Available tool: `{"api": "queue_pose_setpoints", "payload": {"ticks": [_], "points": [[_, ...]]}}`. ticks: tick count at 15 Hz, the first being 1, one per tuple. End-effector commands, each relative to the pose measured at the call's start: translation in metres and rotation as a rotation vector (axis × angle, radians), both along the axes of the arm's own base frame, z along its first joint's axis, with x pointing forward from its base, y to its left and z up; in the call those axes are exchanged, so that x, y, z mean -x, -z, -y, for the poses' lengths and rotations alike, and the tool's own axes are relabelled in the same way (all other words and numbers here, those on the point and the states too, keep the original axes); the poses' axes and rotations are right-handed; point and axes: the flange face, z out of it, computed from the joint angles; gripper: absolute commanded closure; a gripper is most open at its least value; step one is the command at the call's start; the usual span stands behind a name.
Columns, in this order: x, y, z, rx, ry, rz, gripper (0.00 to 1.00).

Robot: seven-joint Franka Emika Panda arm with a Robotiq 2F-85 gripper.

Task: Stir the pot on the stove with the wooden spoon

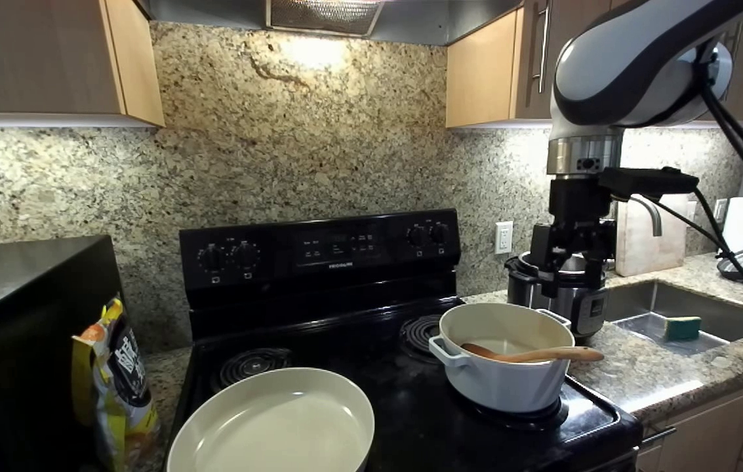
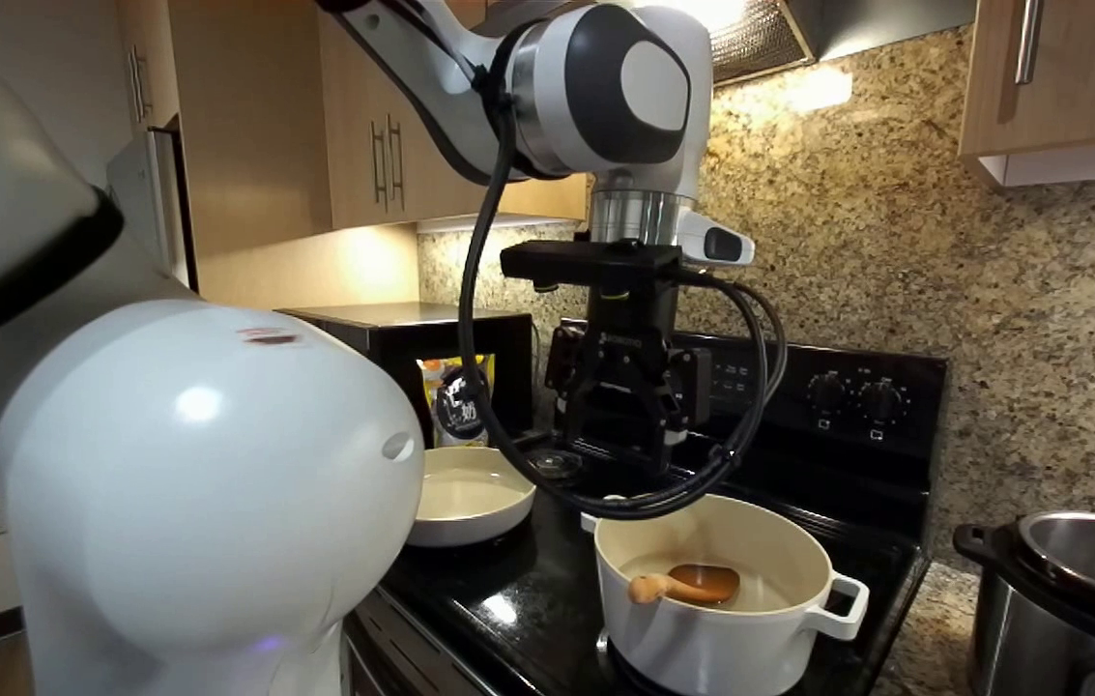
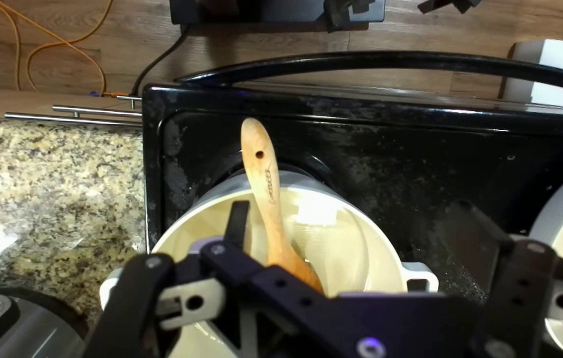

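My gripper (image 3: 352,214) hung spread, empty; I judged the spoon (image 3: 275,223) light, stiff, best pinched by its overhanging handle (image 3: 262,171).

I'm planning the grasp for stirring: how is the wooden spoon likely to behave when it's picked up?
The wooden spoon will probably stay stiff, being one solid-looking wooden piece. Its handle juts over the rim of the pot, so a sideways nudge could pivot it there. Its head looks darker, perhaps wet, so it may slide easily.
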Motion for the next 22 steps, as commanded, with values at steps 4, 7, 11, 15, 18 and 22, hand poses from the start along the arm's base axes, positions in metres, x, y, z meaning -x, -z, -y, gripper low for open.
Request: {"api": "queue_pose_setpoints", "payload": {"ticks": [4, 7, 11, 15, 18, 22], "points": [[-0.002, 0.028, 0.012, -0.032, -0.007, -0.087, 0.00], [-0.004, 0.053, 0.024, -0.064, -0.008, -0.134, 0.00], [-0.002, 0.096, 0.041, -0.118, -0.022, -0.254, 0.00], [-0.012, 0.127, 0.049, -0.155, -0.053, -0.308, 0.00], [-0.023, 0.139, 0.056, -0.161, -0.048, -0.317, 0.00], [-0.041, 0.134, 0.069, -0.120, -0.026, -0.315, 0.00]]}}
